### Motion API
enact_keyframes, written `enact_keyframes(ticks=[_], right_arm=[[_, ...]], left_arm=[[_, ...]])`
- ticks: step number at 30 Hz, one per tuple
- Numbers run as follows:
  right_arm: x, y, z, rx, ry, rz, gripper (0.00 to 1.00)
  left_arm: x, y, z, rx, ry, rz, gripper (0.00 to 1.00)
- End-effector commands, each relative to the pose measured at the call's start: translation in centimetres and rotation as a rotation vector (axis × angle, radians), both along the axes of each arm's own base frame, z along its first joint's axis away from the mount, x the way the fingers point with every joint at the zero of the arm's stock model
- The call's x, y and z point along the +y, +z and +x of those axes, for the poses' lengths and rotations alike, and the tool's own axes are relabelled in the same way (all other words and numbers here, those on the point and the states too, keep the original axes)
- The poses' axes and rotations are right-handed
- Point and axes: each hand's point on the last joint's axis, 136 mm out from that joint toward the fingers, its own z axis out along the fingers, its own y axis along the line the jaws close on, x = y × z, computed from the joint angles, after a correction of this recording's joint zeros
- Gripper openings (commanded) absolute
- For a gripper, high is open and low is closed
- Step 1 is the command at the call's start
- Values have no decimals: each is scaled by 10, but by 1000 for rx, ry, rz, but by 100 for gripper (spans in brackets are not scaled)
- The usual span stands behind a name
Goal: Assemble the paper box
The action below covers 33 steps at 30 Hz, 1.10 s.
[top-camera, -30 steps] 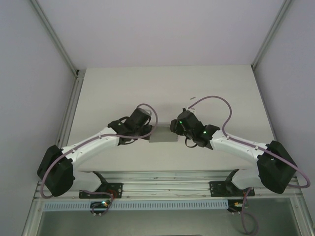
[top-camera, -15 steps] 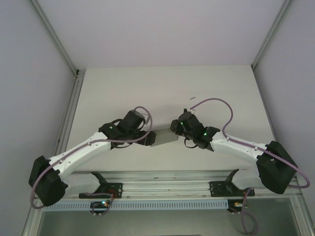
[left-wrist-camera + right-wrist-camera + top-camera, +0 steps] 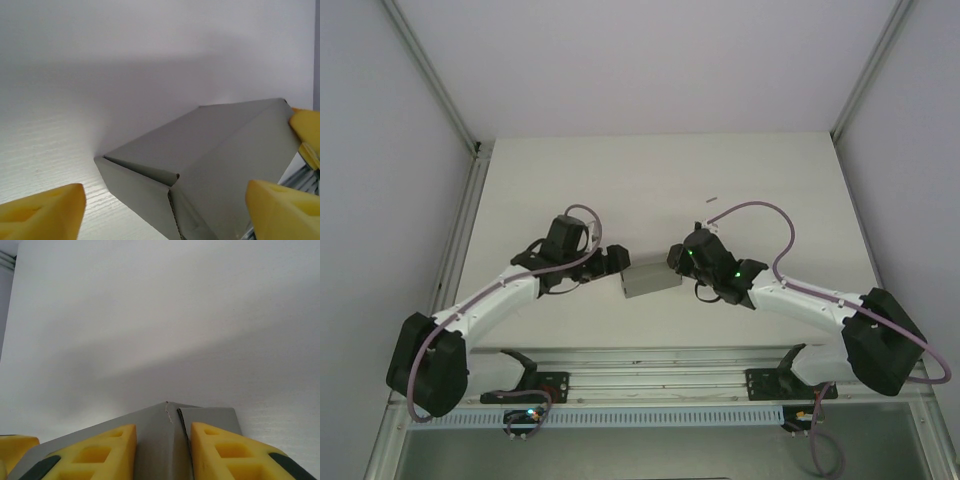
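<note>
Card this thin should be light and crush easily (one corner seam sits slightly apart), so take the paper box [image 3: 650,281] by a folded wall. It is held above the bench [image 3: 650,180]; your right claw [image 3: 677,263] pinches its end, and your left claw [image 3: 610,262] gapes empty beside it.

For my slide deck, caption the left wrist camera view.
Open left pincer faces the folded grey paper box, which the right pincer grips at its far corner.

Paper box [image 3: 650,281] was seen folded into a low, closed grey-card shape, with a seam visible at one corner. It was located near the front-centre of the white table [image 3: 650,180], slightly skewed.
</note>
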Motion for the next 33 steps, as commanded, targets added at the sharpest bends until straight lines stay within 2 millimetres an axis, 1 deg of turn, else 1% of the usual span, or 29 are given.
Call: enact_keyframes(ticks=[1, 4, 7, 8, 11, 14, 16, 18, 25, 27, 29, 30, 33], right_arm=[[-31, -57, -34, 177, -12, -162, 33], [-33, -62, -37, 189, -16, -164, 31], [-31, -68, -38, 199, -3, -164, 31], [-31, -70, -38, 202, 4, -172, 30], [-34, -75, -41, 218, 7, -186, 27], [-37, -82, -44, 223, 11, -173, 24], [-39, -90, -47, 237, 24, -163, 22], [-41, -98, -49, 253, 37, -148, 17], [-45, -110, -49, 182, 105, -155, 4], [-44, -111, -48, 142, 131, -152, 0], [-41, -110, -47, 89, 165, -145, 0], [-42, -116, -48, 97, 166, -154, 0], [-39, -116, -46, 60, 195, -152, 0]], left_arm=[[-6, -3, -7, 13, -16, -74, 74], [-6, -16, -16, 21, -35, -100, 64], [3, -41, -23, 33, -50, -35, 51], [4, -47, -25, 43, -55, -24, 47], [6, -60, -29, 73, -75, 2, 30], [14, -74, -31, 99, -63, 50, 20], [16, -82, -33, 115, -63, 60, 16], [19, -88, -36, 128, -67, 75, 12], [29, -102, -42, 154, -68, 145, 0], [34, -105, -44, 153, -67, 174, 0], [37, -107, -46, 145, -81, 196, 0], [38, -108, -47, 142, -84, 206, 0], [40, -112, -50, 145, -92, 241, 0]])
